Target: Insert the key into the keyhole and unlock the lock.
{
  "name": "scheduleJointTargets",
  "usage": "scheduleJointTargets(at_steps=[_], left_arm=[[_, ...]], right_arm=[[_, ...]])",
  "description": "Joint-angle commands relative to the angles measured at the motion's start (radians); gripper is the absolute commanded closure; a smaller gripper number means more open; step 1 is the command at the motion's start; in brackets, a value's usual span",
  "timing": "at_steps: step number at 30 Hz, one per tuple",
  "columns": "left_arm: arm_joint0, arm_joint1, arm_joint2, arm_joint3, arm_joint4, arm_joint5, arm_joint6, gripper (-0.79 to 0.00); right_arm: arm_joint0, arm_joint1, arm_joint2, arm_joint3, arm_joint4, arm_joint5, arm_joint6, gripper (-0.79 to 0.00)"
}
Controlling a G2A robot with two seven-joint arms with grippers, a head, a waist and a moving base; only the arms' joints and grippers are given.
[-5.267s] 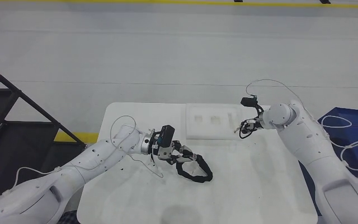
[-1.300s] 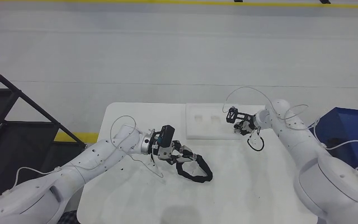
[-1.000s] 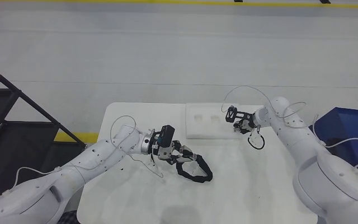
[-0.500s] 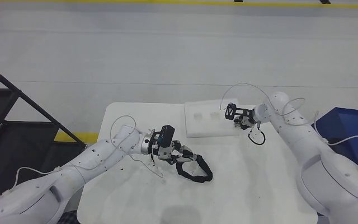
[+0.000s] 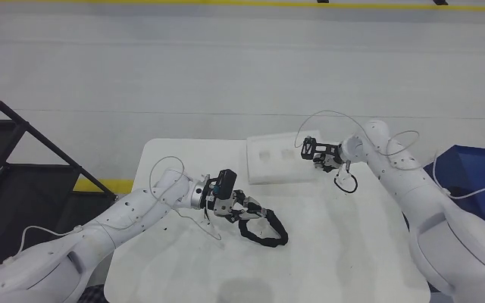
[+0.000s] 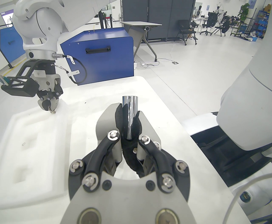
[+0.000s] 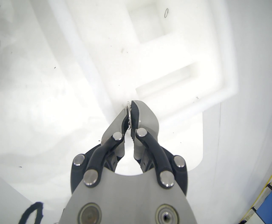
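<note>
Right end effector (image 7: 130, 112) is pinching the key (image 7: 128, 107), nearly shut, at the foam tray (image 7: 227, 70); left end effector (image 6: 127, 121) is clamping the lock (image 6: 130, 104) over the counter (image 6: 127, 89). So thin a pinch is risking the key twisting or slipping during insertion

A pale, glossy floor (image 6: 191, 63) runs back to dark partition panels (image 6: 157, 19). A grey folding table (image 6: 141, 24) stands before them, with black office chairs (image 6: 212, 19) farther off (a potted plant (image 6: 246, 8) beyond). A blue cabinet (image 6: 99, 57) stands nearer, and a yellow floor line (image 5: 227, 4) crosses the far floor.
</note>
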Motion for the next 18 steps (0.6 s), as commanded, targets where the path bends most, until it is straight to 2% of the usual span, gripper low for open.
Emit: scheduleJointTargets(at_steps=[1,10,18], left_arm=[[0.000,0.000,0.000,0.000,0.000,0.000,0.000,0.000],[0.000,0.000,0.000,0.000,0.000,0.000,0.000,0.000],[0.000,0.000,0.000,0.000,0.000,0.000,0.000,0.000]], right_arm=[[-0.012,0.014,0.011,-0.044,-0.004,0.019,0.040,0.000],[-0.127,0.112,0.129,-0.362,0.043,0.113,0.256,0.000],[-0.280,0.206,0.316,-0.601,0.227,0.167,0.423,0.000]])
